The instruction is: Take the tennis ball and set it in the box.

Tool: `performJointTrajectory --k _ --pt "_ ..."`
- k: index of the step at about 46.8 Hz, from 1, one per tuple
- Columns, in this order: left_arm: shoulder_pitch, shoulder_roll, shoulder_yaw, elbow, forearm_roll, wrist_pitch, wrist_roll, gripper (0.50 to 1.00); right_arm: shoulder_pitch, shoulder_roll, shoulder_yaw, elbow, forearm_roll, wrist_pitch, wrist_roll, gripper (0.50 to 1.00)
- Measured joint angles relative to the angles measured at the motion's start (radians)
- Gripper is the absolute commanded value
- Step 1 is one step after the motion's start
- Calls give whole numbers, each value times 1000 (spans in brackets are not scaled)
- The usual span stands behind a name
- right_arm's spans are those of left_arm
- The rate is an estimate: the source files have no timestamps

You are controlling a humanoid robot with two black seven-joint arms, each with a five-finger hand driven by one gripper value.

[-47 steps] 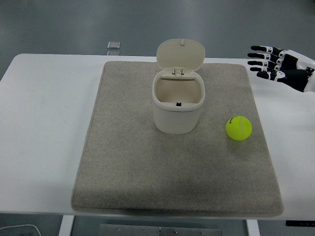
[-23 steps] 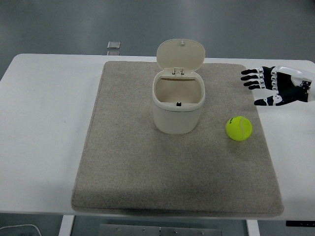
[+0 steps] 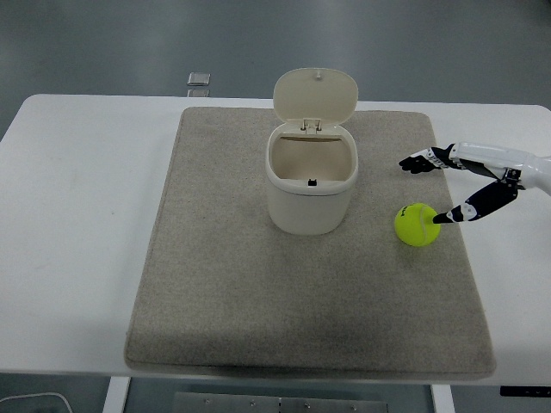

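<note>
A yellow-green tennis ball (image 3: pixel 417 224) lies on the grey mat (image 3: pixel 258 292), right of a cream box (image 3: pixel 311 179) whose hinged lid stands open at the back. My right hand (image 3: pixel 428 191) comes in from the right edge with its fingers spread open. It sits just above and to the right of the ball. The thumb tip is at the ball's right side and the other fingers (image 3: pixel 419 162) are behind it. The hand holds nothing. The left arm is out of view.
The mat covers the middle of the white table (image 3: pixel 77 224). A small grey square object (image 3: pixel 199 80) lies at the table's far edge, left of the box lid.
My right hand has moved down and to the left from the table's far right toward the ball. It has turned so that thumb and fingers bracket the ball.
</note>
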Motion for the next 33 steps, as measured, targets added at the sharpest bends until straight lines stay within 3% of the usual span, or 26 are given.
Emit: performJointTrajectory --k 15,33 --pt "0 0 0 0 0 0 0 992 0 1 -172 25 -141 -249 3 901" --pt "0 0 0 0 0 0 0 992 2 10 -179 23 -137 -279 -5 897"
